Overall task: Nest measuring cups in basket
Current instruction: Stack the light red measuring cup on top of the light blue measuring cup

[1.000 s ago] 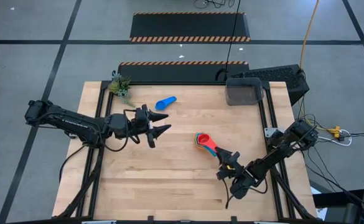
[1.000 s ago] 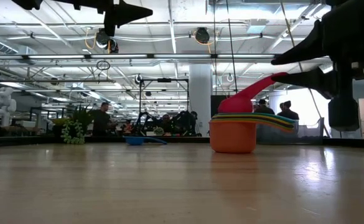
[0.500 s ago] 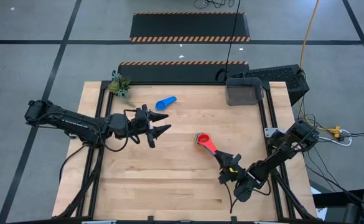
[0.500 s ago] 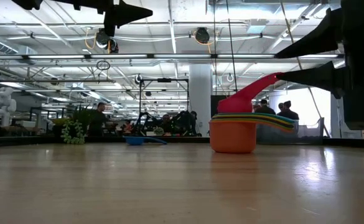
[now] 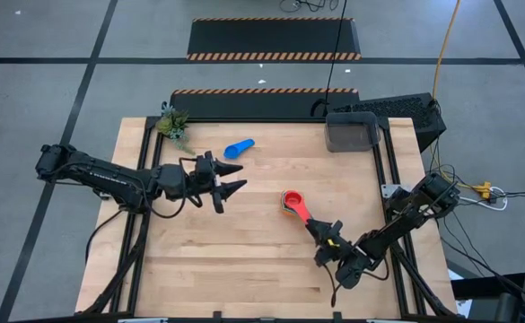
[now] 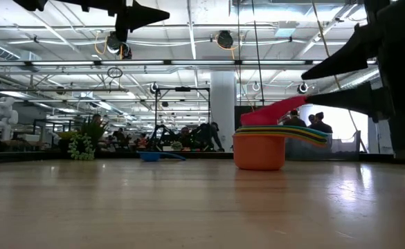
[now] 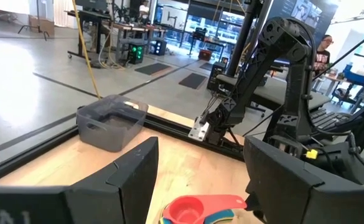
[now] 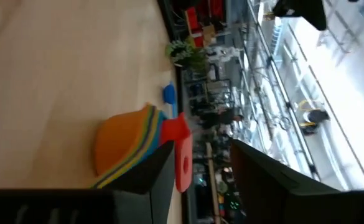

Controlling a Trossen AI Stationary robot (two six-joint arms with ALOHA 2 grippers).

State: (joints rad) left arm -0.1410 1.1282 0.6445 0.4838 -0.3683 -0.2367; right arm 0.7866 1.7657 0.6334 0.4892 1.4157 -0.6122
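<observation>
1. My right gripper (image 5: 327, 240) sits near the table's front right, fingers spread and holding nothing, with the red handle's tip just at or between them; I cannot tell whether they touch it.
2. The stack of measuring cups (image 5: 291, 201) stands mid-table, well short of the basket. From the low view the orange cup (image 6: 259, 151) is the base, with thin coloured rims layered above and the red cup (image 6: 271, 113) on top, its handle angled upward.
3. I judge these as light, stiff, smooth plastic: easy to lift, but slick, and the nested pieces could slide apart if tilted. Pinching the fanned handles together, or the orange wall, seems the safest hold.
4. My left gripper (image 5: 229, 187) hovers above the table's left-centre, fingers spread, empty.
5. A lone blue cup (image 5: 239, 148) rests open side up toward the back, near a small green plant (image 5: 173, 122). Resting on its base, it is unlikely to roll; I would take it by the handle.
6. The basket (image 5: 351, 132) waits at the back right corner: dark grey, rounded corners, rigid-looking walls.
</observation>
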